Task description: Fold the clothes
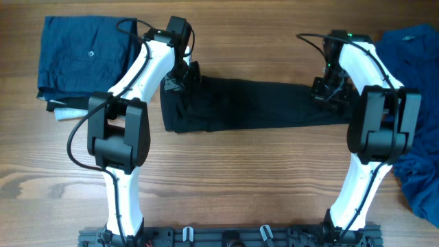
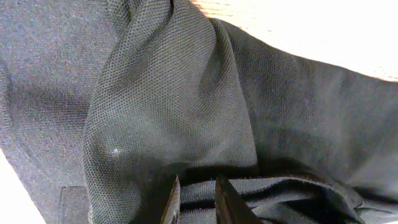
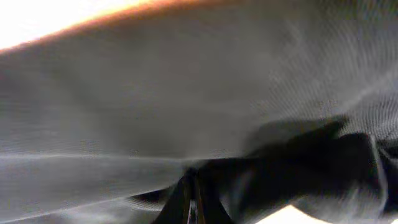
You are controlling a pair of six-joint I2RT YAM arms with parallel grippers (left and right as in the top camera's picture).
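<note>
The soft black shirt [image 1: 254, 104] lies in the middle of the brown wooden table [image 1: 226, 171], folded into a long band. Its long way runs across the picture, from the left side to the right side. The left pincer [image 1: 180, 77] is at the left end of the band and the right pincer [image 1: 328, 92] is at the right end, so each arm is next to its own end. In the left wrist view the left pincer [image 2: 196, 202] is nearly together, with a fold of black cloth caught between its tips. In the right wrist view the right pincer [image 3: 189, 199] is tight together, and thin black cloth looks pinched in it. I think the next fold has to bring one end over to the other, along this long way. A folded dark blue garment [image 1: 82, 55] rests at the upper left. A loose blue pile of clothes [image 1: 415, 110] sits at the right edge. Both are apart from the shirt.
</note>
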